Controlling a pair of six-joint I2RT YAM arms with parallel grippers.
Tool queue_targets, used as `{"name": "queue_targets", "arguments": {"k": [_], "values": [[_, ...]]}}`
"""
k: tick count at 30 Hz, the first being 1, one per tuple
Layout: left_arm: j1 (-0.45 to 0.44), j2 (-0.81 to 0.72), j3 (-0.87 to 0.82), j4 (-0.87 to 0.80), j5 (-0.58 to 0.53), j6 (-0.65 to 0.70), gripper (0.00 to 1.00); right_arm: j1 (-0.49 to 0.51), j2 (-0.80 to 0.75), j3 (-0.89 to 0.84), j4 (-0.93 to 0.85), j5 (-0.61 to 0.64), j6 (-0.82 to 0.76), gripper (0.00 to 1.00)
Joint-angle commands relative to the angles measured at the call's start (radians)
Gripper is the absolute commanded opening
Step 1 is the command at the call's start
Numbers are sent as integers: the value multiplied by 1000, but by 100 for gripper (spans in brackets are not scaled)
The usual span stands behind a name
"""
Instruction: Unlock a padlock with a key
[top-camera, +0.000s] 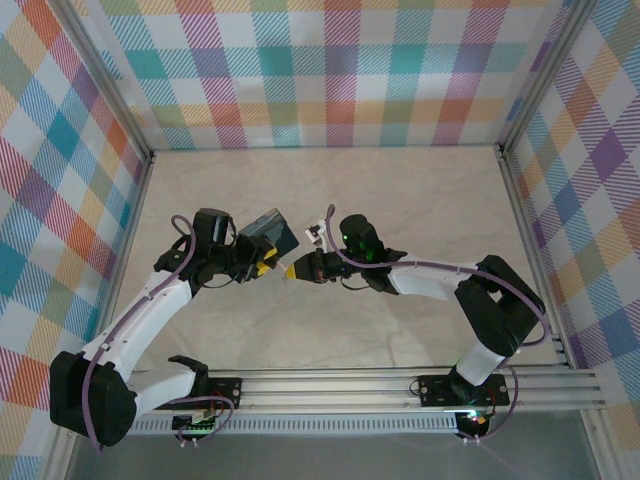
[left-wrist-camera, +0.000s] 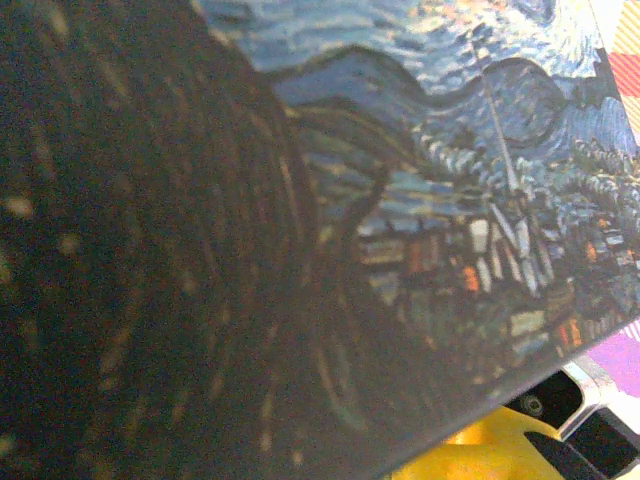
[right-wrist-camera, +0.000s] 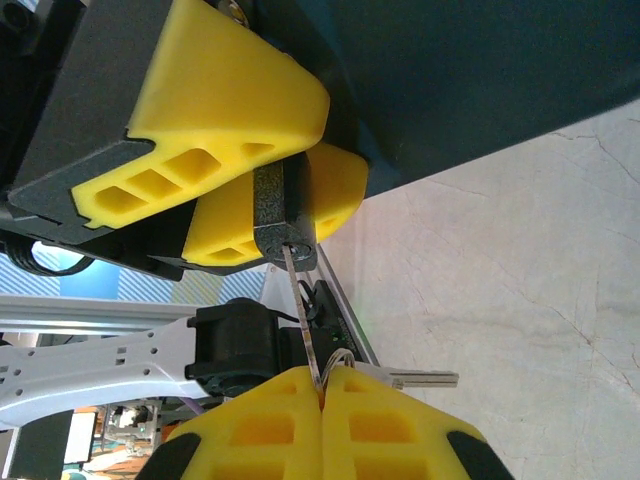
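The pale marbled worktop (top-camera: 400, 190) lies inside plaid walls (top-camera: 300, 70), and the two arms meet above its middle. The left arm (top-camera: 150, 310) and right arm (top-camera: 470, 290) are seen whole from above. Their fingertips crowd so close there that little between them can be read.

The padlock (top-camera: 272, 232) is held up off the worktop at the left arm's end, tilted. In the left wrist view the starry print (left-wrist-camera: 450, 150) of a flat thing beside it runs past the frame edges, the left half lost in dark blur. From the right wrist the padlock shows as a small dark-grey body against a plain dark-blue slab (right-wrist-camera: 480, 80), cut off at the top and right.

The left gripper (top-camera: 258, 264) is clamped on the padlock. Its yellow fingers (right-wrist-camera: 220, 100) sit on either side of a speckled dark-grey metal body (right-wrist-camera: 283, 210) pressed against the blue slab. Where that body ends and the slab begins is hard to make out. One yellow finger (left-wrist-camera: 480, 455) peeks below the print.

The right gripper (right-wrist-camera: 322, 385) is just beside it, its fingers pressed together on the key (right-wrist-camera: 300, 310). The key's head is hidden between the pads. Its thin blade reaches up to the grey body's face, though how far it has entered cannot be told. A wire ring (right-wrist-camera: 340, 360) and a second key (right-wrist-camera: 425, 378) stick out sideways at the fingertips.
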Motion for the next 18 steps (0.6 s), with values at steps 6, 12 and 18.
{"name": "queue_targets", "arguments": {"k": [6, 12, 18], "values": [[5, -39, 3, 45, 41, 23, 0, -4, 33, 63, 63, -14, 22, 0], [-13, -33, 23, 3, 23, 79, 0, -3, 43, 99, 69, -25, 35, 0], [-38, -9, 37, 5, 23, 119, 0, 12, 75, 161, 49, -30, 42, 0]]}}
